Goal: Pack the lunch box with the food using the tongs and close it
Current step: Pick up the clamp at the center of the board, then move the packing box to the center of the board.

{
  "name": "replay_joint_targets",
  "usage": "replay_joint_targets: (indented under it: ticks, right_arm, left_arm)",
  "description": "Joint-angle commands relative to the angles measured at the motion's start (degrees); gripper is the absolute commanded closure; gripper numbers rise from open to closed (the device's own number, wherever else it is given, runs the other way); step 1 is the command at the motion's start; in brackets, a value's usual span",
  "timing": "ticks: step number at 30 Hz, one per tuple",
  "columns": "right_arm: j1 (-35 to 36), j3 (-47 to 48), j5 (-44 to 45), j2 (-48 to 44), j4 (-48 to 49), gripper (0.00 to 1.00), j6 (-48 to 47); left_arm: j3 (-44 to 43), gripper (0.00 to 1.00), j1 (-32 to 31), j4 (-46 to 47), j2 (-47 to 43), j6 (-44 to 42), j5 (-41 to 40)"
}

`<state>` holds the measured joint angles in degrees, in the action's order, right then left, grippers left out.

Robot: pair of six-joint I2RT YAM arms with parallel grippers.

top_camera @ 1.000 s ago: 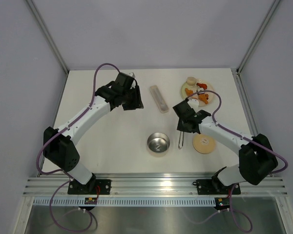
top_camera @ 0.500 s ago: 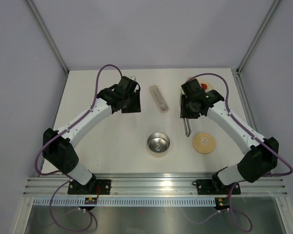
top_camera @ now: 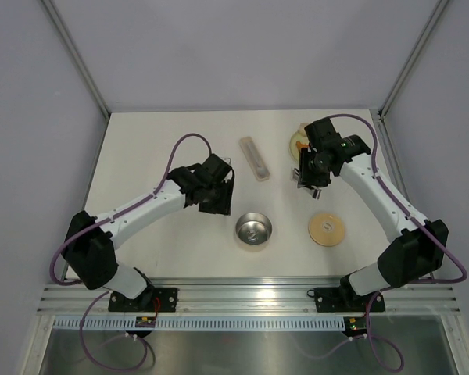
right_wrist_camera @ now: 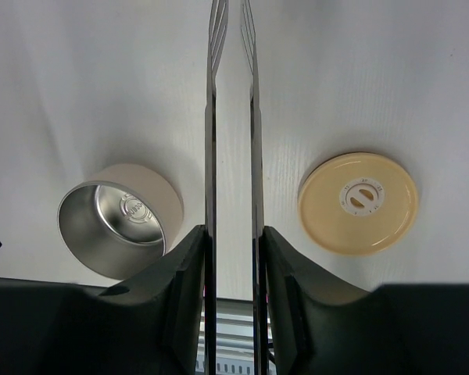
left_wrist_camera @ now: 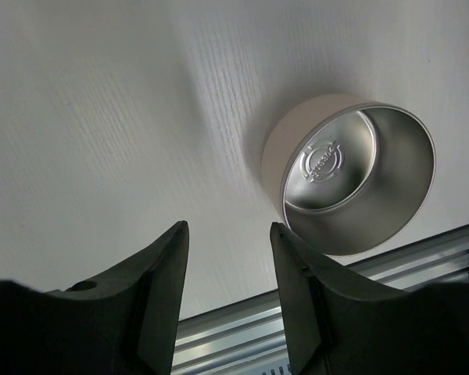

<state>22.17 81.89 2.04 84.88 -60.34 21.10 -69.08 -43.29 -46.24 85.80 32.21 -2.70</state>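
The lunch box [top_camera: 253, 230] stands open and empty at the table's middle front, its steel inside [left_wrist_camera: 352, 176] bare. Its tan lid [top_camera: 327, 229] lies flat to the right of it, also in the right wrist view as the lid [right_wrist_camera: 358, 203]. My right gripper [right_wrist_camera: 233, 230] is shut on the tongs [right_wrist_camera: 212, 117], whose two thin arms run parallel between my fingers and point down over the table between the lunch box [right_wrist_camera: 117, 219] and the lid. From above, that right gripper [top_camera: 309, 172] hovers at the plate's near edge. The food is partly hidden under the right arm. My left gripper [left_wrist_camera: 227, 226] is open and empty, just left of the lunch box.
A pale yellow-green plate [top_camera: 295, 141] at the back right is mostly covered by the right arm. A pale oblong case [top_camera: 255, 158] lies at the back centre. The aluminium rail [left_wrist_camera: 313, 305] runs along the table's near edge.
The right arm has carried the tongs from beside the lunch box back toward the plate. The left arm has swung from near the table's middle forward to just left of the lunch box.
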Motion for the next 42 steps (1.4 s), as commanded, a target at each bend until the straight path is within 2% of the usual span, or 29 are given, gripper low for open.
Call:
replay_joint_targets:
  ticks: [1,10,23,25,27,35,42]
  right_arm:
    - [-0.20,3.28,0.76,-0.77,-0.75,0.60,-1.42]
    - [-0.20,3.63,9.11,-5.16,-1.45,0.59,-0.36]
    - [-0.20,1.87,9.56,-6.48,-0.92,0.59,-0.27]
    - [-0.29,1.52,9.38,-7.10,-0.84,0.59,-0.36]
    - [-0.29,1.08,9.30,-7.36,-0.75,0.59,-0.36]
    - [-0.29,0.55,9.64,-8.42,-1.19,0.59,-0.27]
    - [-0.29,-1.28,10.52,-9.64,-0.93,0.58,0.34]
  left_arm:
    - [1.49,0.50,-0.74,4.40,-3.27,0.66,5.23]
    - [6.94,0.50,-1.18,12.48,-3.10,2.42,18.78]
    - [7.73,0.50,-1.54,14.77,0.86,9.53,14.48]
    - [7.91,0.22,-1.54,14.51,1.30,10.68,13.17]
    - [7.04,0.11,-1.71,14.33,2.43,11.12,13.25]
    - [5.62,0.17,-2.41,20.66,7.36,15.68,19.66]
    - [1.85,0.18,-2.42,25.75,12.28,19.47,25.46]
